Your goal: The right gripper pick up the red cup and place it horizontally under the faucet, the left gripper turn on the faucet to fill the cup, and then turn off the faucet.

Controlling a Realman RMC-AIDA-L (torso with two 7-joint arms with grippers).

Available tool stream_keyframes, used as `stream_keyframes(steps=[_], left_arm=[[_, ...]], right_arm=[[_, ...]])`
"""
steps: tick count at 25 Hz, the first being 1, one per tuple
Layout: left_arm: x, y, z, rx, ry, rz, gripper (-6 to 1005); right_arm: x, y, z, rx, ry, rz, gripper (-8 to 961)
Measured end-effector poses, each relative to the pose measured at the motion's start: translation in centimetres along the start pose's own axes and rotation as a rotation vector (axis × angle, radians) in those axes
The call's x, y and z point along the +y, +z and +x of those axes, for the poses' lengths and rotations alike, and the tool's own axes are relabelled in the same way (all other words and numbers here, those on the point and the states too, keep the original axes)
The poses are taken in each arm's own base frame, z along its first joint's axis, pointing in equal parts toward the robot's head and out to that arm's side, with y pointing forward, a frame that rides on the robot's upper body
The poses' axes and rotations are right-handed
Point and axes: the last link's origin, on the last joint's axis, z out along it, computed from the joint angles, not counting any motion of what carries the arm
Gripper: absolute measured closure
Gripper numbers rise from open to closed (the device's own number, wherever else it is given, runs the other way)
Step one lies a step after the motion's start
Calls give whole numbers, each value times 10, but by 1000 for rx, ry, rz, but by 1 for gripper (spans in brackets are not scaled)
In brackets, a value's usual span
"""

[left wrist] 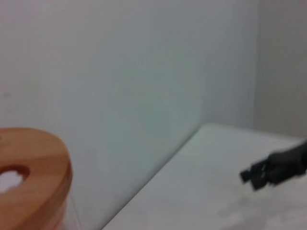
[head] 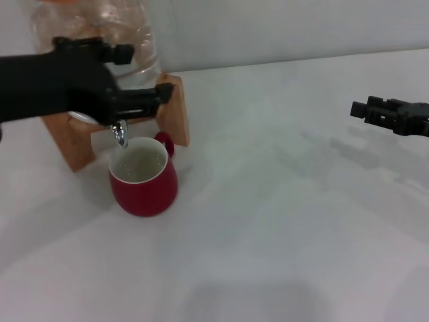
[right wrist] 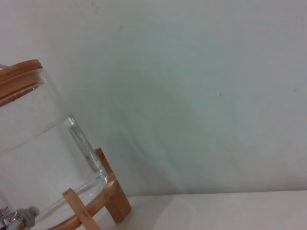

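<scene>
while the squat dark-red ceramic cup (head: 143, 182) stands upright near the far left of the white table (head: 281, 221), right under the small chrome faucet (head: 120, 135) spout, we're watching the fill. its white inside looks wet and partly full, handle turned towards the light wooden stand (head: 175, 119).

our left gripper (head: 137, 74), the black claw, is up at the faucet in front of the clear glass water jar (right wrist: 43, 158); its fingers reach around the tap area, but we can't tell whether they are pinching the lever or just set about it.

our right gripper (head: 377, 111) hangs well apart by the table's right edge, holding nothing; how wide its fingers stand we can't make out.

handling, as we judge it: glazed ceramic, stiff, brittle, slippery when wet, and heavier with water in it, so any hold belongs on the round body, kept level. the lever is small and smooth and wants a square, gentle press.

count: one cup, one faucet, one jar, one stand, two grippers.
</scene>
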Motion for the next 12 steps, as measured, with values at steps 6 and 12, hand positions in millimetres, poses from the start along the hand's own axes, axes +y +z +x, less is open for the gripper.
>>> stream_keyframes(steps=[6, 12], left_arm=[[1, -31, -34, 164, -201, -48, 200], [-5, -73, -83, 351, -462, -23, 200]], right_arm=[[-1, 0, -1, -2, -7, 4, 348], [-1, -5, -2, -6, -32, 0, 348]])
